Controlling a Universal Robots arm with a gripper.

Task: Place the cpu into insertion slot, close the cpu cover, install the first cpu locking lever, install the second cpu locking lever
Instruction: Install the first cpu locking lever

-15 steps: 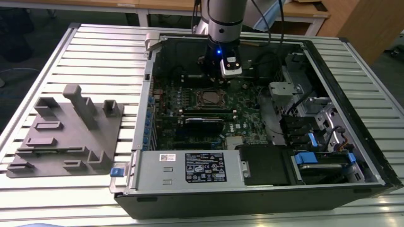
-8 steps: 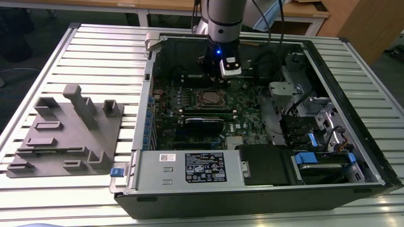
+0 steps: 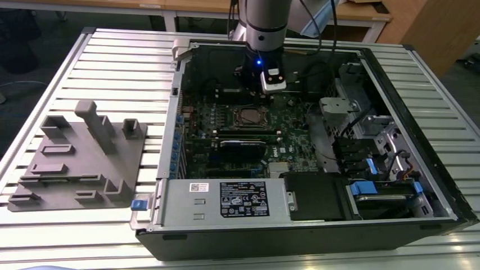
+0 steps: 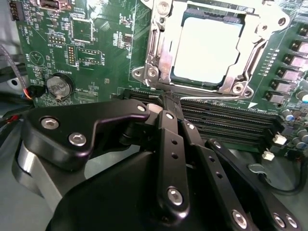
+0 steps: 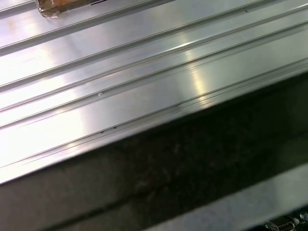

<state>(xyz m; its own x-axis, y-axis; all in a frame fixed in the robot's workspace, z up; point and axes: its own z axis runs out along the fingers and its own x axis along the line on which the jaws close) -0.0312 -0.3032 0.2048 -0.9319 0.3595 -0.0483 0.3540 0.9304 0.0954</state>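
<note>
Inside the insertion slot (image 4: 226, 17), one cpu (image 4: 207, 48) sits under one cpu cover (image 4: 166, 45); end effector (image 4: 167, 102) pinched narrow.

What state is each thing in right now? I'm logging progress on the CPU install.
cpu: seated in the insertion slot.
cpu cover: closed down flat around the cpu.
gripper: shut, tips by the slot's edge.
computer case: open, board exposed.
</note>
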